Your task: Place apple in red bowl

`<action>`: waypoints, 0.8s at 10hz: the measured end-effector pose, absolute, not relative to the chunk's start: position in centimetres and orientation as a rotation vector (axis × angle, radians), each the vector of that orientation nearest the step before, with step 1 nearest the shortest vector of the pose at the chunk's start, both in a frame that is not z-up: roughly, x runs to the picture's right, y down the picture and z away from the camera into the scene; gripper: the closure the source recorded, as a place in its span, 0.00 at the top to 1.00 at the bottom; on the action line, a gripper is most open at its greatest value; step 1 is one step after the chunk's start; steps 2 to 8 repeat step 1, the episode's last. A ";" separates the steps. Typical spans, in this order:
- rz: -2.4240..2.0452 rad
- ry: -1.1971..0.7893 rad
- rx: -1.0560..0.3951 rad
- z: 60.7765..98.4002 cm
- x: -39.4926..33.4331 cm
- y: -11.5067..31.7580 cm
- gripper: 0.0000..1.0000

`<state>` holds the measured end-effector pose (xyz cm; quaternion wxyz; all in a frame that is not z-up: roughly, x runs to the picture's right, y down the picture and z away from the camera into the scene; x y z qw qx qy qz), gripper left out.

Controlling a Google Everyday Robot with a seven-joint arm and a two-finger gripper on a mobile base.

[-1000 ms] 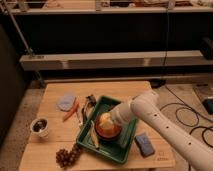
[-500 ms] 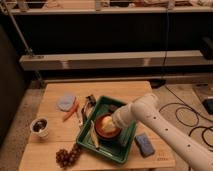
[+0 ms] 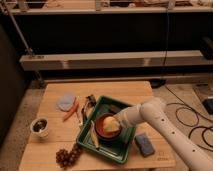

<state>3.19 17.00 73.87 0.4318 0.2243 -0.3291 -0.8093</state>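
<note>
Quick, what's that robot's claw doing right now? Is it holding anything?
Gripper: down over the red bowl in the green tray, right at the apple; whether it grips it cannot be told.

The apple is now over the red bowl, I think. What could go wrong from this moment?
1. The gripper sits low at the red bowl, with the apple at its tip; a careless retreat could drag the bowl across the green tray.
2. The apple lies toward the bowl's right side, so it might roll over the rim into the tray.
</note>
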 end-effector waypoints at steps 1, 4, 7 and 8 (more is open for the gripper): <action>-2.019 -0.823 0.561 73.9 3.0 17.0 0.80; -2.019 -0.823 0.561 73.9 3.0 17.0 0.80; -2.019 -0.823 0.561 73.9 3.0 17.0 0.80; -2.019 -0.823 0.561 73.9 3.0 17.0 0.80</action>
